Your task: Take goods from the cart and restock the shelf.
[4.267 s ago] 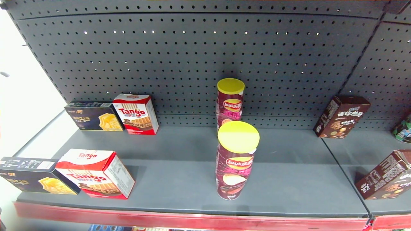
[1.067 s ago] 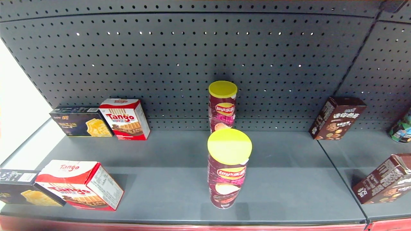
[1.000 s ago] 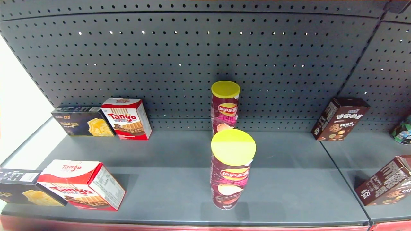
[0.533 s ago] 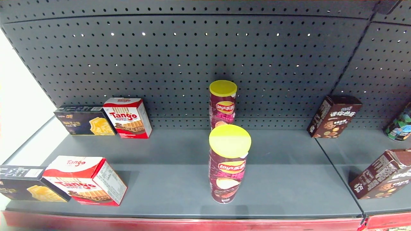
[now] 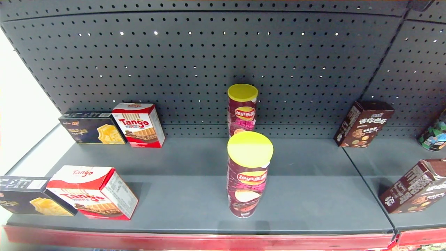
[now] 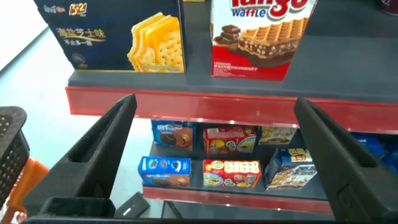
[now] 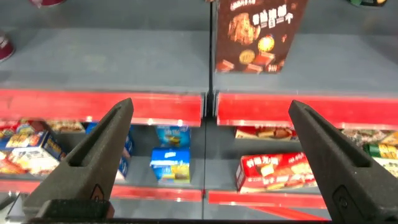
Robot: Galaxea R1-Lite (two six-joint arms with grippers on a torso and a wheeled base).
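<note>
Canister [image 5: 242, 104] at back — foot behind front canister [image 5: 249, 181]

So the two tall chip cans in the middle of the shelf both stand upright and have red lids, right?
Not quite: the lids are yellow, not red. In the head view the front chip can and the back chip can both stand upright in the middle of the shelf, each under a yellow lid.
</note>
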